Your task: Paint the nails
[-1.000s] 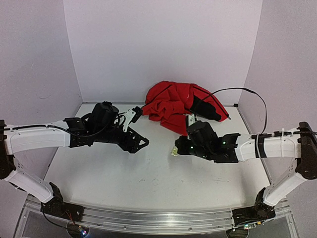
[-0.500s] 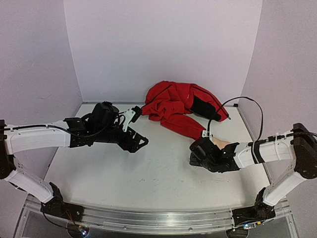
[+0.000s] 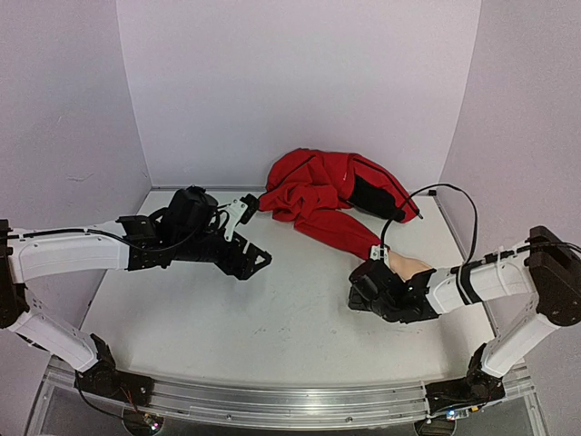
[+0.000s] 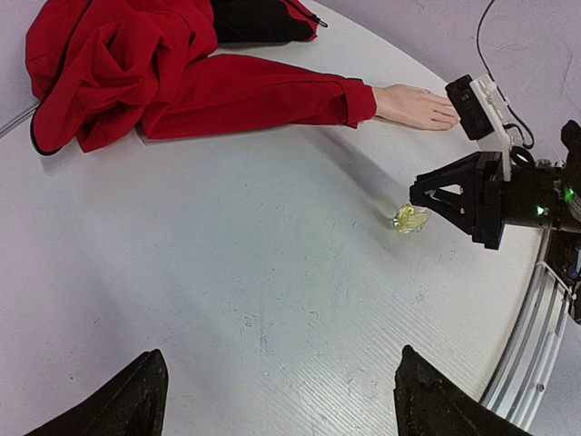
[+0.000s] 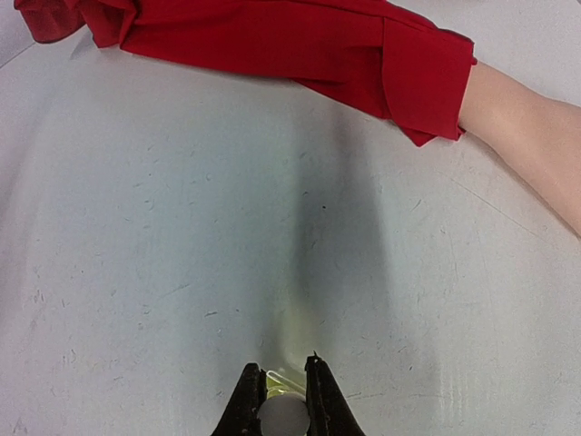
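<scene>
Our right gripper (image 3: 361,292) has swung from centre to four o'clock, jaws clamped on the small bottle (image 4: 410,218). Our left gripper (image 3: 263,259) hangs open at nine. The nails (image 4: 447,116) wait at three o'clock, on the hand (image 4: 408,102) beyond the red sleeve (image 4: 263,95). We judge we're still preparing; the next move calls for setting the bottle down.

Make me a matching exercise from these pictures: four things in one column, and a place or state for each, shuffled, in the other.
Things:
1. red jacket
2. mannequin hand
3. small bottle
4. left gripper

Places or states:
A. jaws wide apart, nothing between them
B. sticking out of a sleeve cuff
C. crumpled at the far side of the table
D. pinched in the right gripper

Pairs: 1-C, 2-B, 3-D, 4-A
</scene>
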Available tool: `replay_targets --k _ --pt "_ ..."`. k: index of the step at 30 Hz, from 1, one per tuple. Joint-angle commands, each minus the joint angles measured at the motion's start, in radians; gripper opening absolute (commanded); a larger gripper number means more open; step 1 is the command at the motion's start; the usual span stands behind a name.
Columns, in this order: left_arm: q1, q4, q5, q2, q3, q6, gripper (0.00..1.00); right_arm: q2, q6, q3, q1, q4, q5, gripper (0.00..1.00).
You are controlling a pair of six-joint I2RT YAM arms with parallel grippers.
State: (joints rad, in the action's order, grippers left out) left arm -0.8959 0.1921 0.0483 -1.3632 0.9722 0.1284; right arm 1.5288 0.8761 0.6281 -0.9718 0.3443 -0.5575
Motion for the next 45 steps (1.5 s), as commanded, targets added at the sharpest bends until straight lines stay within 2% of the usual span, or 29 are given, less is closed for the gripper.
replay_targets --k 1,7,13,18,23,26,28,31,33,38,45 --pt "0.021 -0.019 -0.008 0.028 -0.001 0.007 0.88 -0.009 -0.022 -0.019 -0.005 0.035 -0.011 0.17" --pt "0.049 -0.019 0.004 0.039 -0.009 0.028 0.88 -0.024 -0.044 -0.023 -0.005 0.042 -0.007 0.28" --pt "0.082 -0.020 0.004 0.064 -0.019 0.048 0.91 -0.086 -0.065 -0.035 -0.005 0.041 -0.014 0.53" --pt "0.164 -0.026 -0.011 0.114 -0.051 0.086 0.94 -0.198 -0.157 -0.018 0.026 0.029 -0.009 0.73" --pt "0.342 -0.080 -0.012 0.206 -0.127 0.135 0.95 -0.300 -0.303 -0.001 0.194 0.034 0.130 0.83" --pt "0.476 -0.093 -0.038 0.295 -0.177 0.157 0.96 -0.357 -0.406 0.008 0.359 0.038 0.260 0.90" --pt "0.579 -0.098 -0.092 0.387 -0.215 0.158 0.96 -0.399 -0.460 0.009 0.523 0.039 0.375 0.95" --pt "0.708 -0.103 -0.148 0.524 -0.271 0.159 0.98 -0.456 -0.529 0.021 0.734 0.039 0.560 0.98" --pt "0.739 -0.106 -0.175 0.603 -0.287 0.127 0.98 -0.486 -0.578 0.050 0.802 0.017 0.607 0.98" --pt "0.740 -0.105 -0.194 0.694 -0.290 0.030 0.98 -0.543 -0.671 0.120 0.811 -0.046 0.514 0.98" --pt "0.739 -0.105 -0.160 0.695 -0.287 -0.018 0.98 -0.573 -0.692 0.144 0.811 -0.044 0.489 0.98"
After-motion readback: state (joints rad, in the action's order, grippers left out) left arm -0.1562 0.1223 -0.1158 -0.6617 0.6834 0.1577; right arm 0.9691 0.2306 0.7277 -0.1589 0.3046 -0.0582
